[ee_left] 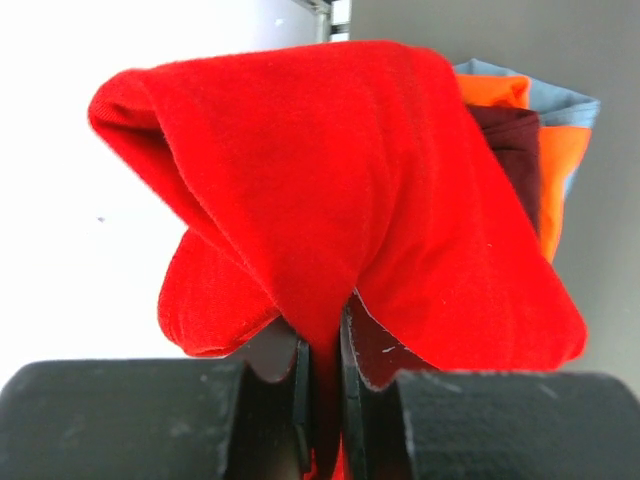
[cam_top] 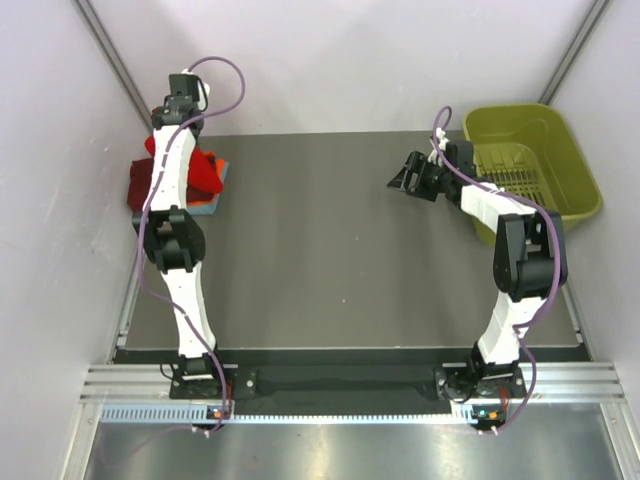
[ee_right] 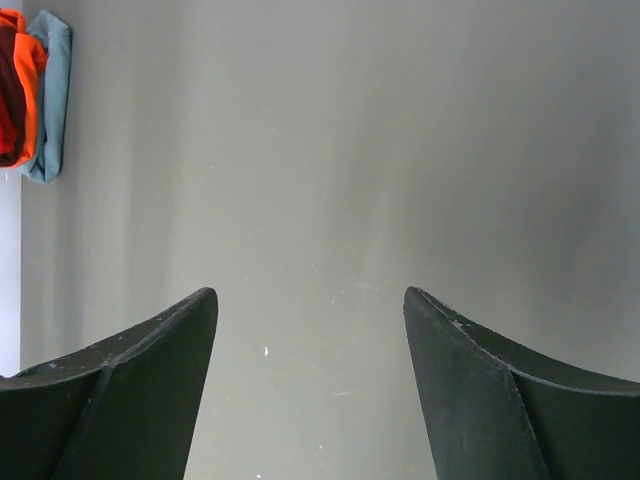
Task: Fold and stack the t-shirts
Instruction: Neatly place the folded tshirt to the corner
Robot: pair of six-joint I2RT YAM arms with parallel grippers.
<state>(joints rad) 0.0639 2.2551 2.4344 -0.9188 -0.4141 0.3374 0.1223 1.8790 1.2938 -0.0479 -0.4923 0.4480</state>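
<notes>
- Top external: the red shirt point(cam_top: 207, 172) is up at ten o'clock on the table point(cam_top: 320, 260), bunched under the left arm and sitting over the stack point(cam_top: 135, 188) of folded shirts.
- Left wrist: the left claw point(ee_left: 322, 335) is clamped on a fold of the red shirt point(ee_left: 330, 190), with the cloth pinched between the two fingers and spilling out to either side.
- Same view, at two o'clock behind the red cloth: the edges of the maroon shirt point(ee_left: 510, 140), the orange shirt point(ee_left: 552, 180) and the grey-blue shirt point(ee_left: 572, 102) peek out, layered together.
- Top external again: the right claw point(cam_top: 405, 175) hangs at about one o'clock on the table, well apart from the shirts.
- Right wrist: the right claw point(ee_right: 310, 300) has its fingers spread wide, with nothing between them and only bare table below.
- Right wrist, ten o'clock corner: the stack point(ee_right: 30, 90) shows small and far off.
- The basket point(cam_top: 540, 140) sits at two o'clock, just beside the right arm.
</notes>
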